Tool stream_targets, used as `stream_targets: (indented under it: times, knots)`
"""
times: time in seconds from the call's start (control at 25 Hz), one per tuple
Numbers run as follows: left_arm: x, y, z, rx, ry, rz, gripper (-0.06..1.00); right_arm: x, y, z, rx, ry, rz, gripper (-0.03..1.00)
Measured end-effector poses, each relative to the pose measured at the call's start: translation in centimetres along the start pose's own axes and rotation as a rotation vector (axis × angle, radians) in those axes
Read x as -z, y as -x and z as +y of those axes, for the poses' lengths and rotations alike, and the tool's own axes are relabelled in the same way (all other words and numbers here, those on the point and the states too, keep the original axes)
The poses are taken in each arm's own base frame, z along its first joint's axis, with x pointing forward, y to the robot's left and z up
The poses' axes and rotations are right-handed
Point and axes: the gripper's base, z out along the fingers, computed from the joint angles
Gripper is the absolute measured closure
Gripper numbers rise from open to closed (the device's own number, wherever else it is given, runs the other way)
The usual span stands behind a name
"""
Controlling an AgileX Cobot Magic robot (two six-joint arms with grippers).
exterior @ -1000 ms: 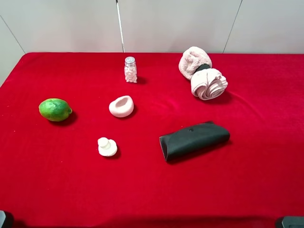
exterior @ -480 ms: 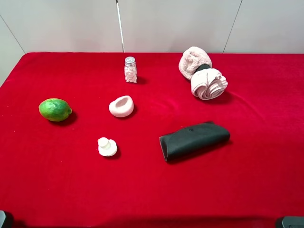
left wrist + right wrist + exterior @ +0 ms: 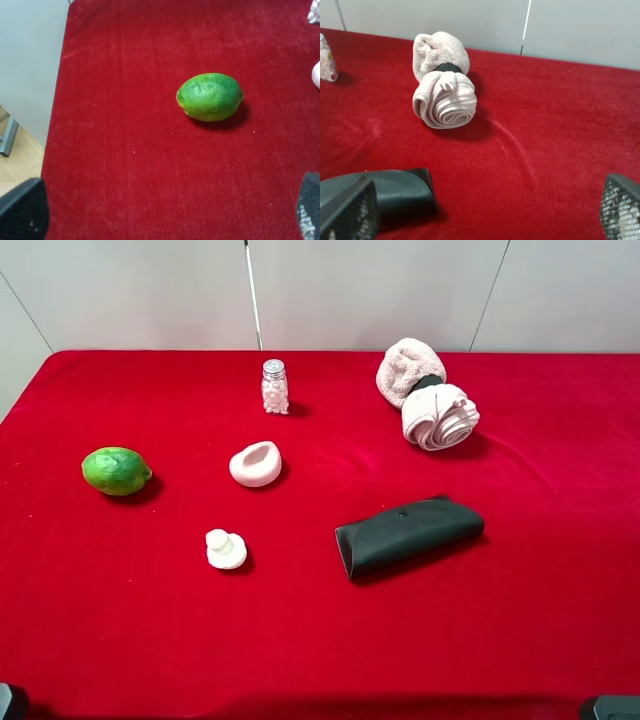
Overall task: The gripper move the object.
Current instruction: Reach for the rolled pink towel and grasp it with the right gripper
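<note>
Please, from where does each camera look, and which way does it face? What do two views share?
Exterior high: mounted high, looking down across the red table toward the wall; only dark robot parts at the near corners.
Left wrist: on the left arm, looking down at the lime; both tips of the open left pincer show.
Right wrist: on the right arm, facing the towel dumbbell; both tips of the open right pincer show.
Shared: exterior high also shows lime and towel dumbbell.

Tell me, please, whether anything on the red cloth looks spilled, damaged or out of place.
Nothing stands out: the jar stands upright, and the lime, towel dumbbell and dark pouch lie intact, apart.
</note>
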Motion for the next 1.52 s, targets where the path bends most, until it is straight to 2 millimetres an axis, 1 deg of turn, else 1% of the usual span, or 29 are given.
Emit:
stream_targets:
  times: [1.0, 1.32, 1.4, 1.52]
  knots:
    - [0.0, 0.0, 0.0, 0.0, 0.0, 0.0, -0.03, 0.0, 0.2, 0.5, -0.031, 0.056, -0.019, 0.27]
    - [0.0, 0.0, 0.0, 0.0, 0.0, 0.0, -0.03, 0.2, 1.3, 0.4, -0.034, 0.045, -0.141, 0.27]
    - [0.0, 0.0, 0.0, 0.0, 0.0, 0.0, -0.03, 0.0, 1.7, 0.3, -0.038, 0.044, -0.142, 0.27]
    - [0.0, 0.0, 0.0, 0.0, 0.0, 0.0, -0.03, -1.0, 2.4, 0.1, -0.047, 0.05, -0.109, 0.27]
